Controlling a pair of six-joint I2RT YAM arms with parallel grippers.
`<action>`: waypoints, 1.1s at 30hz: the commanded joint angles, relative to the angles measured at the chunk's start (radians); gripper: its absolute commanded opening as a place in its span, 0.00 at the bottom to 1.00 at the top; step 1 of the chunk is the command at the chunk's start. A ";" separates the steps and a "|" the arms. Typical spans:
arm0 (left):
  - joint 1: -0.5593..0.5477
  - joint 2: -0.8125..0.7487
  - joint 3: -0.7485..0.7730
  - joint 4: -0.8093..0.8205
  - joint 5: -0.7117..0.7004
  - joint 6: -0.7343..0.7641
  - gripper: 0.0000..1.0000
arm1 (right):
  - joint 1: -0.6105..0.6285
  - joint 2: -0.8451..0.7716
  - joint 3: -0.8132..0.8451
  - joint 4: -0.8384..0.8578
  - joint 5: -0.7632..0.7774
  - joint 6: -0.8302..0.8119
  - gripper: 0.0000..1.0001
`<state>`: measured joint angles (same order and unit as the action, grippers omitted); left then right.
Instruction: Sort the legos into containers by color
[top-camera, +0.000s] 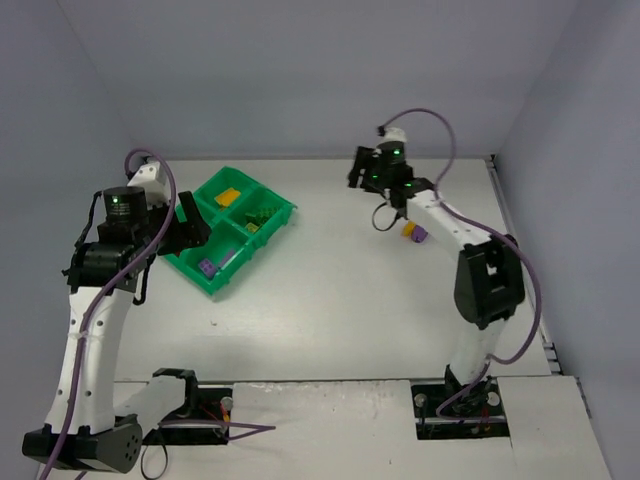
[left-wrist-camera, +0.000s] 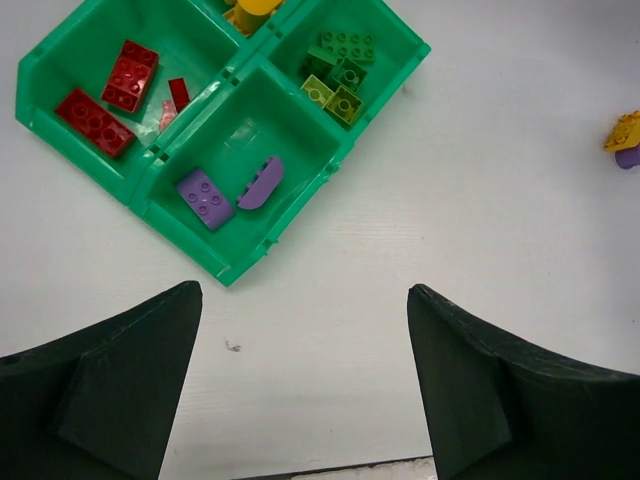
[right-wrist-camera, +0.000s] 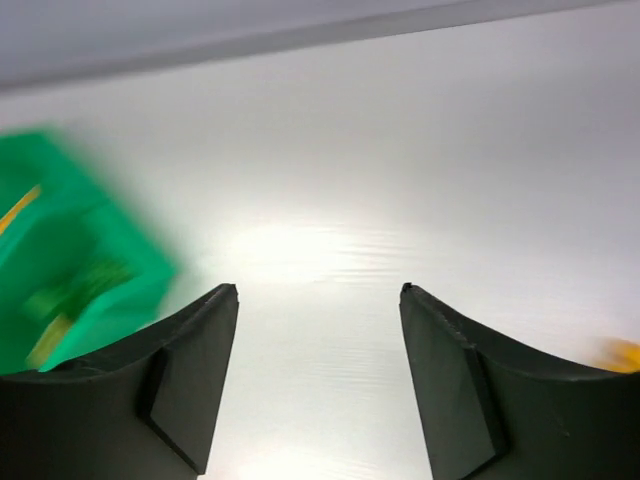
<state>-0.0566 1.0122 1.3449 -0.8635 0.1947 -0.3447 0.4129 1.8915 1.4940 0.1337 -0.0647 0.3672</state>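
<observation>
The green tray (top-camera: 287, 212) lies at the back left, and the left wrist view (left-wrist-camera: 297, 207) shows its compartments. One holds red legos (left-wrist-camera: 130, 75), one green and lime legos (left-wrist-camera: 338, 75), one two purple legos (left-wrist-camera: 205, 197), one a yellow lego (left-wrist-camera: 250, 12). A yellow lego and a purple lego (top-camera: 413, 232) lie together loose on the table right of centre, also seen in the left wrist view (left-wrist-camera: 625, 138). My left gripper (top-camera: 192, 230) (left-wrist-camera: 305, 300) is open and empty at the tray's left side. My right gripper (top-camera: 358, 172) (right-wrist-camera: 318, 290) is open and empty, up near the back, left of the loose pair.
Grey walls close the table at the back and both sides. The right wrist view is blurred; it shows the tray (right-wrist-camera: 70, 250) at the left and a yellow bit (right-wrist-camera: 622, 352) at the right edge. The arm bases stand at the near edge.
</observation>
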 joint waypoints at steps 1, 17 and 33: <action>-0.018 0.012 -0.003 0.061 0.025 -0.005 0.77 | -0.074 -0.138 -0.073 -0.071 0.241 0.076 0.64; -0.126 0.055 -0.013 0.118 0.012 -0.036 0.77 | -0.361 -0.054 -0.136 -0.309 0.137 0.276 0.72; -0.141 0.055 -0.030 0.129 0.020 -0.036 0.77 | -0.402 -0.016 -0.179 -0.289 0.017 0.193 0.82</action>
<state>-0.1909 1.0737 1.2953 -0.7856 0.2108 -0.3729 0.0196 1.8763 1.3151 -0.1753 -0.0212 0.5674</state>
